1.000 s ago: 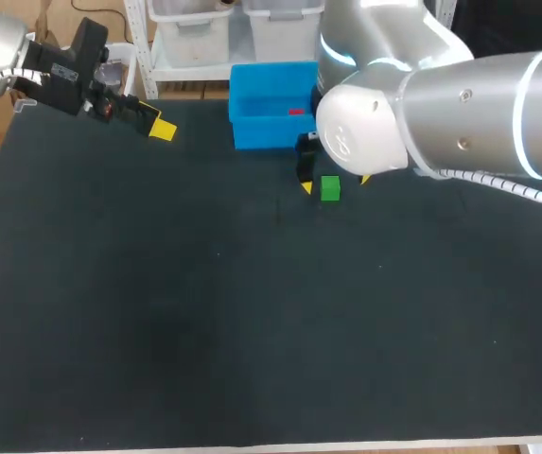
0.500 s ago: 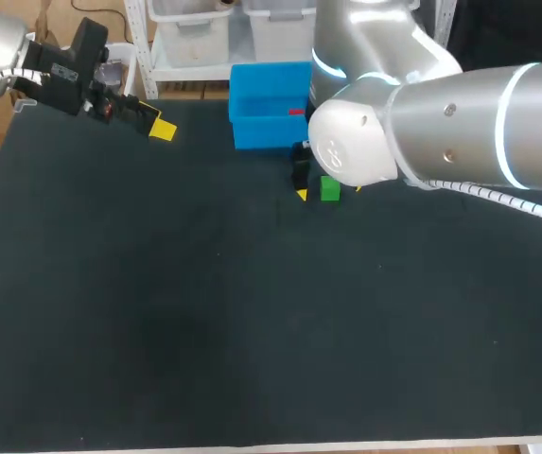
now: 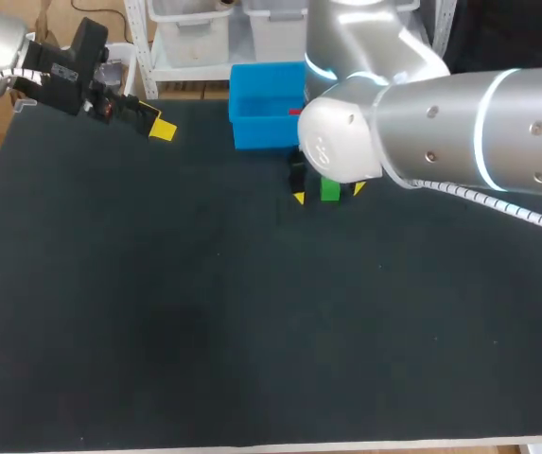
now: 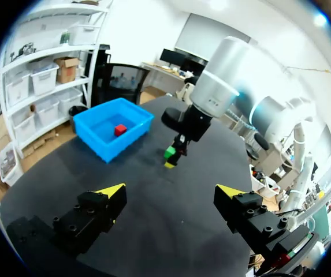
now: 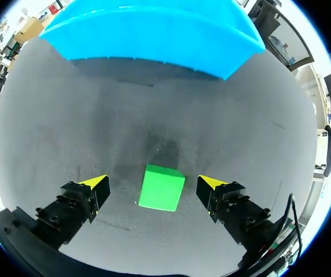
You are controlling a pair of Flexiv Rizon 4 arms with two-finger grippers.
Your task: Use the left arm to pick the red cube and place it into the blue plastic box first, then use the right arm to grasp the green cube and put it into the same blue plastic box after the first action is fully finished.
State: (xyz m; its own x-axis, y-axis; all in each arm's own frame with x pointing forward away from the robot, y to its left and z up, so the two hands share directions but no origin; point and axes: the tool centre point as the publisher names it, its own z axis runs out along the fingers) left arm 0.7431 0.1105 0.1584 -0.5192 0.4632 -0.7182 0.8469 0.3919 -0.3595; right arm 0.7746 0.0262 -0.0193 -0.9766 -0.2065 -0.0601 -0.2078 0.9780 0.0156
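Black matte counter (image 3: 204, 312) underneath everything. At far left, left arm's gripper (image 4: 171, 190) hanging over the counter's far corner, fingers spread wide and holding nothing. Towards the middle, blue plastic box (image 3: 252, 80) at the far edge, small red cube (image 4: 119, 129) already lying inside, so first half judged done. Just in front of the box, bright green cube (image 5: 161, 187) resting on the counter, apart from the box wall. Straddling it, right arm's gripper (image 3: 328, 193), fingers released, one yellow tip on either side, neither touching. Likely trouble from here: closing on a cube sitting slightly turned between the tips, twisting or nudging it out instead of clamping it. Also, carrying it too low, clipping the box's near wall and knocking the cube loose
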